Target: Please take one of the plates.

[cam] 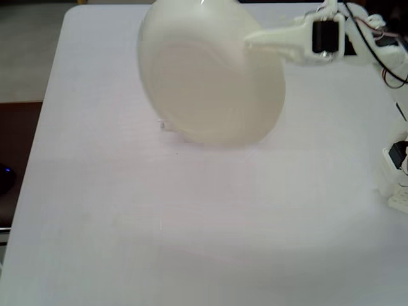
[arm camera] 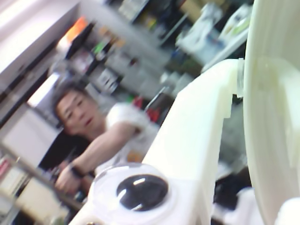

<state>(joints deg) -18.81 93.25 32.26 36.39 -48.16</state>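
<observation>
A round cream plate (cam: 210, 76) hangs in the air above the white table, tilted with its pale inner face toward the camera in the fixed view. My white gripper (cam: 255, 41) comes in from the upper right and is shut on the plate's right rim. In the wrist view the plate (arm camera: 274, 117) fills the right edge as a curved cream wall, pinched next to the white finger (arm camera: 197, 140). The wrist camera points up and away from the table.
The white table (cam: 191, 223) fills the fixed view. The arm's base and wires (cam: 395, 159) stand at the right edge. In the wrist view a person (arm camera: 89, 126) and cluttered shelves (arm camera: 117, 56) lie in the blurred background.
</observation>
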